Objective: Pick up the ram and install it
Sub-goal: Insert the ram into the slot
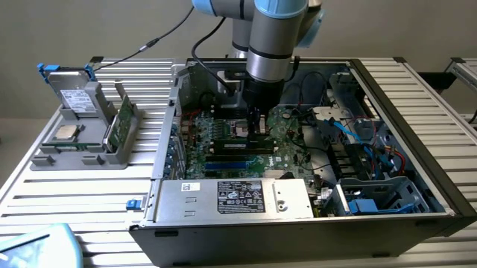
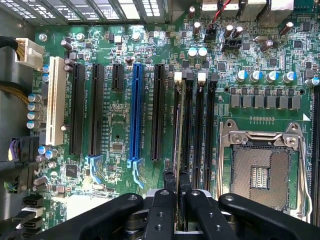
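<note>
In the wrist view the ram (image 2: pixel 177 125) appears edge-on as a thin dark strip. It lies along the first of the black memory slots (image 2: pixel 192 125), beside the CPU socket (image 2: pixel 260 170). My gripper (image 2: pixel 177 176) is shut on the ram's middle, with one finger pressed on each side. I cannot tell whether the stick is seated in the slot or just above it. From the exterior view, the gripper (image 1: pixel 258 133) reaches straight down into the open computer case (image 1: pixel 439 184). The ram (image 1: pixel 242 147) shows as a dark bar under it on the motherboard.
PCI slots, one of them blue (image 2: pixel 136 115), run parallel to the memory slots. A silver power supply (image 1: pixel 234 198) sits at the case's front, and cables (image 1: pixel 365 139) lie toward the exterior view's right. A grey parts holder (image 1: pixel 82 139) with a green card stands outside the case.
</note>
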Available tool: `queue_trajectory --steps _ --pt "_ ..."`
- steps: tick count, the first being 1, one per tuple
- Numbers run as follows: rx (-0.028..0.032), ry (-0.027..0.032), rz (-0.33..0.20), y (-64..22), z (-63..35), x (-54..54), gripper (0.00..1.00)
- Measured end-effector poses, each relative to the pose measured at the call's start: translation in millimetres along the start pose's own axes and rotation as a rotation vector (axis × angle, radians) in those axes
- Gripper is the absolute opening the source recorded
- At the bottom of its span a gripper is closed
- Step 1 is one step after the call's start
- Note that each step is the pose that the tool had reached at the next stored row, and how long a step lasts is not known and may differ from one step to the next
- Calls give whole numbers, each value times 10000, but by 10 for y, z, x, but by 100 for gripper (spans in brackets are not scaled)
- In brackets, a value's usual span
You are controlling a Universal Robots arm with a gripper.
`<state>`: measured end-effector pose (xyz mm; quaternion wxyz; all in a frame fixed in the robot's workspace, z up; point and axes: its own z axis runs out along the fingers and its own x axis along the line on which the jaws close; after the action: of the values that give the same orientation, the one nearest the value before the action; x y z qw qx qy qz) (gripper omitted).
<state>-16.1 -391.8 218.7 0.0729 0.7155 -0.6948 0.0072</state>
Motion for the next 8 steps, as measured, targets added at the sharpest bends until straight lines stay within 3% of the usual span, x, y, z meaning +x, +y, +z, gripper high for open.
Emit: queue_trajectory --steps 8 --pt "-3 2 -1 -1 12 -1 14"
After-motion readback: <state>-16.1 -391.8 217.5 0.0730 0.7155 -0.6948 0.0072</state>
